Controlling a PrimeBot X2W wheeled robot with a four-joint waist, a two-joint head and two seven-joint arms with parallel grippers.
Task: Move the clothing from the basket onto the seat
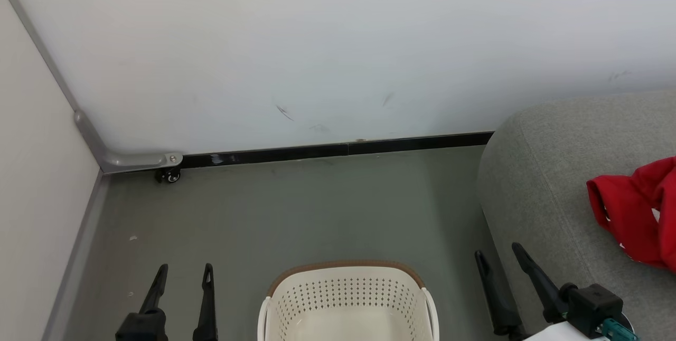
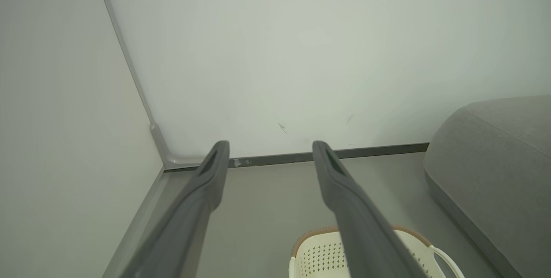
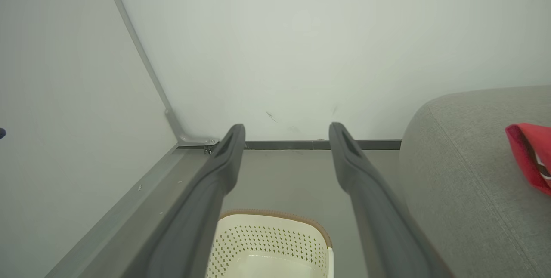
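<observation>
Clothing on seat, head and right wrist views | left fingers, right fingers released, flanking basket

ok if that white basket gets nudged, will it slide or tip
Probably slides: the basket looks like thin perforated plastic and what shows inside is bare, so likely light. The smooth floor should offer little grip. A push near its brown rim might tip it.

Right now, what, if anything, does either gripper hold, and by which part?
Nothing: left gripper and right gripper stand open and empty; the clothing lies on the seat.
</observation>
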